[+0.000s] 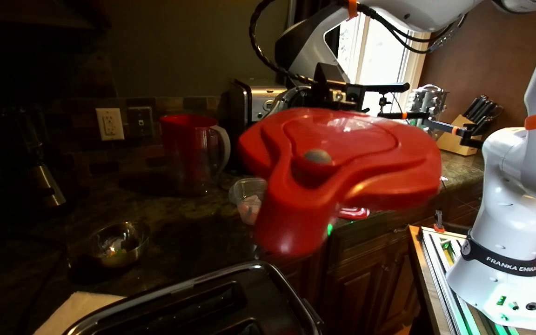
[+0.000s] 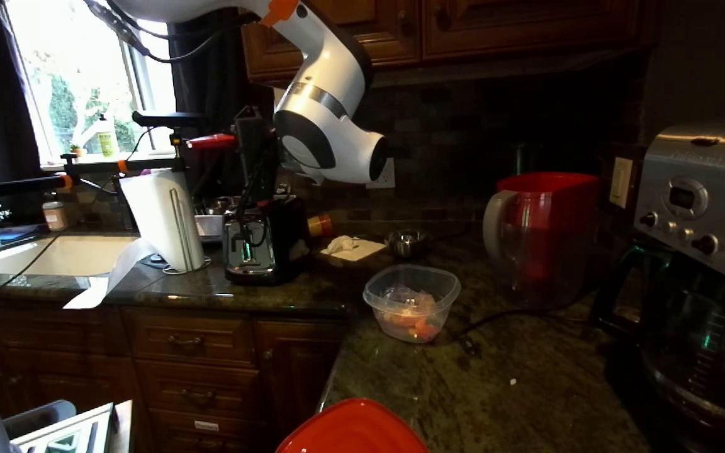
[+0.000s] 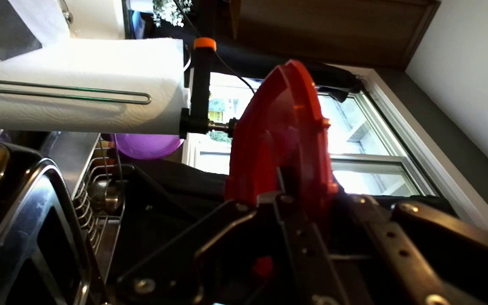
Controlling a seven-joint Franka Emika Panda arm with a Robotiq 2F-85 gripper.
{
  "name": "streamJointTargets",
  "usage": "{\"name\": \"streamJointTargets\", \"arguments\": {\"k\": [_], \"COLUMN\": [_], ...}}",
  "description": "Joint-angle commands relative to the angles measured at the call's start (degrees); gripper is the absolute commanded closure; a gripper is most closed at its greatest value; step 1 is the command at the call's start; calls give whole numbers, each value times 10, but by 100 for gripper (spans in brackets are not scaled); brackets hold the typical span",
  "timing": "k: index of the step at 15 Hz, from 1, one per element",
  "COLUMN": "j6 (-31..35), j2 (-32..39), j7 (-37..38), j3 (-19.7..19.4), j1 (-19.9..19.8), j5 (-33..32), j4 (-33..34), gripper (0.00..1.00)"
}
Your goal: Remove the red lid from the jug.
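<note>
The red lid [image 1: 365, 158], a moulded lid with a spout-like lobe, is held in the air, large and close in an exterior view. In an exterior view it shows edge-on as a thin red shape [image 2: 211, 141]. In the wrist view the lid [image 3: 275, 140] stands on edge between the fingers of my gripper [image 3: 307, 186], which is shut on it; one fingertip is hidden by the lid. The jug [image 1: 189, 149] stands upright on the counter, apart from the lid, its red top uncovered. It also shows with its pale handle in an exterior view [image 2: 539, 239].
A clear tub [image 2: 411, 308] and a separate red flat piece [image 2: 356, 431] lie on the counter. The coffee maker [image 2: 702, 201] stands beside the jug. A toaster [image 1: 193, 307], a metal bowl [image 1: 120, 244] and a paper towel roll [image 2: 164, 220] are near the arm.
</note>
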Motion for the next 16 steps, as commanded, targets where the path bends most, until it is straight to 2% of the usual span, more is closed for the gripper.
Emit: {"name": "streamJointTargets", "arguments": {"k": [1,3,4,5,6,11,16], "j6": [42,60,49,50,50,118,185], "j2": [32,49,27,33,35,26,33], "j7": [-5,4,0,0,0,-31,-70], "j3": [24,28,24,25,25,25,31], "j1": [27,33,30,33,34,35,43], "j5": [-22,-11,-7,-6,-6,52,66], "j4": [31,45,21,26,26,4,-4], "gripper": [95,95,95,82,95,95,95]}}
